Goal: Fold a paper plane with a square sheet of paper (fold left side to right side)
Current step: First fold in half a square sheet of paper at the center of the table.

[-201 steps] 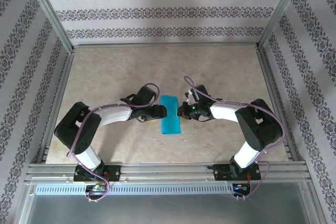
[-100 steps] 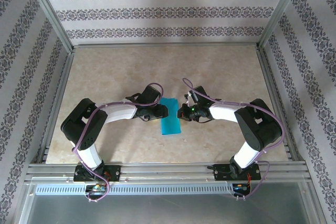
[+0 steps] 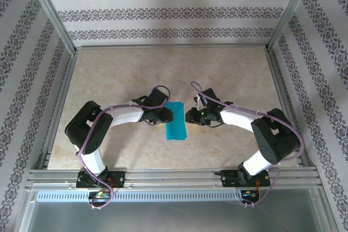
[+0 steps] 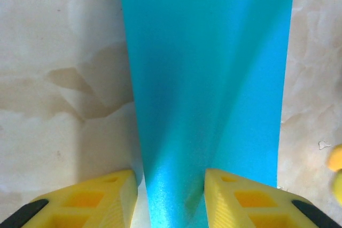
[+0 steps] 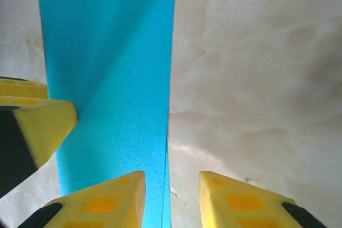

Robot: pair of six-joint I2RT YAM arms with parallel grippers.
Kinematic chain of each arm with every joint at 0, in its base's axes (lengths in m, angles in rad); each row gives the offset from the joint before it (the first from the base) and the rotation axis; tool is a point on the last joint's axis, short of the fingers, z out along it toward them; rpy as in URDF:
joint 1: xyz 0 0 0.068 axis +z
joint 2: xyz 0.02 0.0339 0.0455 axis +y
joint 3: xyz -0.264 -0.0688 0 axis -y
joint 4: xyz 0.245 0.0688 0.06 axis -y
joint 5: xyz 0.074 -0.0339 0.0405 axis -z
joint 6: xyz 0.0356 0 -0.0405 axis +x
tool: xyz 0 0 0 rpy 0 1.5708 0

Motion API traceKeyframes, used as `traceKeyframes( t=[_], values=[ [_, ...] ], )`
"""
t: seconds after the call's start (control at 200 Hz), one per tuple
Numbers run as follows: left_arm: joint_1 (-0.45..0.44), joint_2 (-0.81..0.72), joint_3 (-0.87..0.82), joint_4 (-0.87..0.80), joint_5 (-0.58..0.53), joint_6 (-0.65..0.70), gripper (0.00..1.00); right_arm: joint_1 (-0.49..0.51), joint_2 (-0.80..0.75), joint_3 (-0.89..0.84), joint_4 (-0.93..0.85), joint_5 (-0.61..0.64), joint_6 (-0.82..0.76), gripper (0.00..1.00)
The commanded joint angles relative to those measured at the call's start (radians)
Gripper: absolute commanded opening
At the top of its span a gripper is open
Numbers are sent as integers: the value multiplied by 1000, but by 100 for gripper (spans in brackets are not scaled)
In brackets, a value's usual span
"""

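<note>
On the table point(image 3: 109, 74), left hand point(image 4: 170, 185) and right hand point(image 5: 171, 181), both part-open, straddle the paper point(image 3: 176, 121), its near edge in full view.

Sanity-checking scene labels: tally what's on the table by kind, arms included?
Teal-blue paper, folded into a narrow strip: 1
Robot arms with yellow-fingered grippers: 2 (left gripper, right gripper)
Total: 3

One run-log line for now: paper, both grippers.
paper: folded narrow strip on table | left gripper: open, at its left edge | right gripper: open, at its right edge
</note>
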Motion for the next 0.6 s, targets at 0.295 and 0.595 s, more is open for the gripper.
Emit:
traceKeyframes(
  t=[0.295,0.595],
  values=[
    [-30,90,1,-23,-63,-53,44,-52,-98,4,-95,78,-61,35],
    [-30,104,1,-23,-80,-66,44,-52,-94,1,-95,70,-64,35]
  ],
)
